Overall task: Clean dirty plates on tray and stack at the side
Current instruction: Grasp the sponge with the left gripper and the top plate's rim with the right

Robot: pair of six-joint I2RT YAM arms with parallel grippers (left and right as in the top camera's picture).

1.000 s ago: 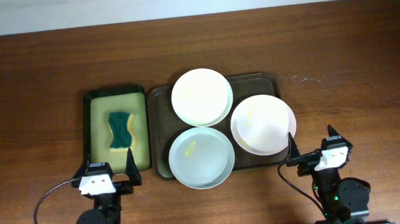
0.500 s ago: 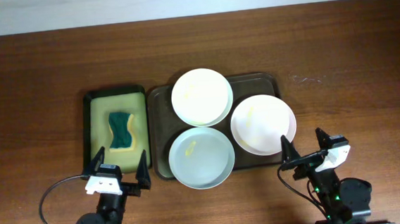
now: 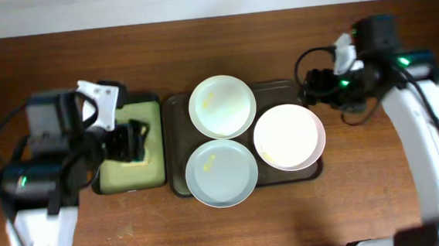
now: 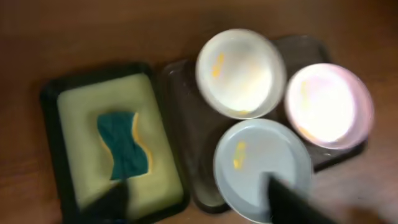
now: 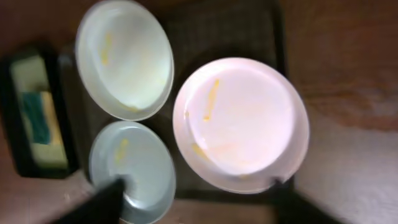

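Three plates lie on the dark brown tray (image 3: 175, 134): a cream-white one (image 3: 221, 106) at the back, a pinkish-white one (image 3: 288, 137) on the right and a pale blue-grey one (image 3: 221, 172) at the front. All show yellowish smears in the wrist views (image 4: 241, 73) (image 5: 241, 124) (image 4: 261, 167). My left gripper (image 3: 130, 141) hangs open and empty over the small black tray, left of the plates. My right gripper (image 3: 319, 89) hangs open and empty by the brown tray's back right corner. Both pairs of fingers show spread apart in the left wrist view (image 4: 199, 208) and the right wrist view (image 5: 202, 208).
The small black tray with yellow-green inside (image 3: 151, 168) sits left of the brown tray. It holds a green and yellow sponge (image 4: 124, 144), mostly hidden under my left gripper in the overhead view. Bare wood table lies all around, with a wall edge at the back.
Both arms have left the table's front edge and risen. The left now hangs over the small black tray, the right by the brown tray's back right corner. The plates have not moved.
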